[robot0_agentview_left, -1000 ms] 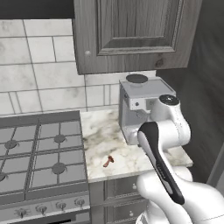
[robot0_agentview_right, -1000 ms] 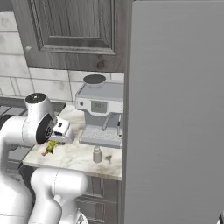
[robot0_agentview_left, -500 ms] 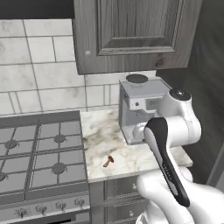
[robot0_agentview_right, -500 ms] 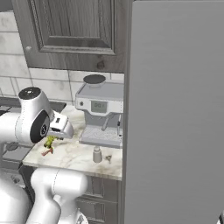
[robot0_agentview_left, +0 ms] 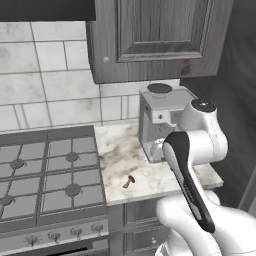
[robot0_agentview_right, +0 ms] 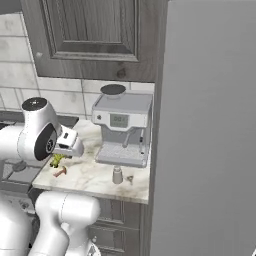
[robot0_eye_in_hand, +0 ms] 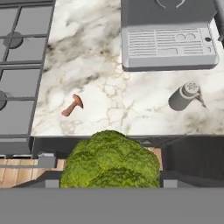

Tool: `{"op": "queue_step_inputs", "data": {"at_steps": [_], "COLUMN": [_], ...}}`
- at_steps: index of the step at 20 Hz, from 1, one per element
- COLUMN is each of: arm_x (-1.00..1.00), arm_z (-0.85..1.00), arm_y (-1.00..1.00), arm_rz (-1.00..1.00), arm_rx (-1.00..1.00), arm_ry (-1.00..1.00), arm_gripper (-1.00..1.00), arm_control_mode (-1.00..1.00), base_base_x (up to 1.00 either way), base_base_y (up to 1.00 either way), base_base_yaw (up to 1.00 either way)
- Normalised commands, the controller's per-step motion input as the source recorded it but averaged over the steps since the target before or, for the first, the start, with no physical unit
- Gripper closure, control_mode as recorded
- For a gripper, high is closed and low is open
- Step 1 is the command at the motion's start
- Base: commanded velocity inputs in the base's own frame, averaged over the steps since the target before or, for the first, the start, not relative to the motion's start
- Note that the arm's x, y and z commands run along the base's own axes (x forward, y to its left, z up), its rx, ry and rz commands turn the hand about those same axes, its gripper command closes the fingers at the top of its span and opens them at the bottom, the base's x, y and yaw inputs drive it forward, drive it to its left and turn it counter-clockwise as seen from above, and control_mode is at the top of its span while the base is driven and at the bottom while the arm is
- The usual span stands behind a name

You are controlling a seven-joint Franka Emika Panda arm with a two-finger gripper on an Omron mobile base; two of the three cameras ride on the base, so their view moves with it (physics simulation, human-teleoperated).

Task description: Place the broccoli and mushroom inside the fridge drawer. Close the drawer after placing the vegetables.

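Your hand (robot0_agentview_right: 59,156) is gripping the broccoli (robot0_eye_in_hand: 110,160), jaws spread wide around the floret. In the hand view the green head sits right at the bottom between the fingertips, lifted clear above the front edge of the counter (robot0_eye_in_hand: 131,105); you look straight down onto its crown, so the stalk is hidden and I can't tell you which way it points. In the right base view a yellow-green scrap shows just under the hand, above the counter's left end.

You're carrying it high, I judge, so it clears the counter on the way to the fridge (robot0_agentview_right: 210,130), whose tall grey door stands to the right, shut. The fridge drawer can't be made out from here.

The mushroom (robot0_eye_in_hand: 72,105) waits on the marble, lying on its side near the stove (robot0_eye_in_hand: 19,65). Its long axis runs diagonally in the hand view, cap up and right towards the coffee machine (robot0_eye_in_hand: 168,37), stem down and left. A small grey shaker (robot0_eye_in_hand: 183,96) lies well apart from it, in front of the machine
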Motion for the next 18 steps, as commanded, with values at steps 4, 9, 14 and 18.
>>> {"op": "queue_step_inputs", "data": {"at_steps": [4,9,14,18], "arm_x": [0.0,0.0,0.0,0.0], "arm_z": [0.0,0.0,0.0,0.0], "arm_y": [0.0,0.0,0.0,0.0], "arm_rz": [0.0,0.0,0.0,0.0], "arm_rx": [0.0,0.0,0.0,0.0], "arm_ry": [0.0,0.0,0.0,0.0], "arm_gripper": [1.0,1.0,1.0,1.0], "arm_control_mode": [1.0,1.0,1.0,1.0], "base_base_x": [-0.61,-0.5,-0.55,-0.47], "base_base_y": [0.84,0.69,0.3,0.02], "base_base_yaw": [-0.35,-0.65,-0.81,-0.82]}}
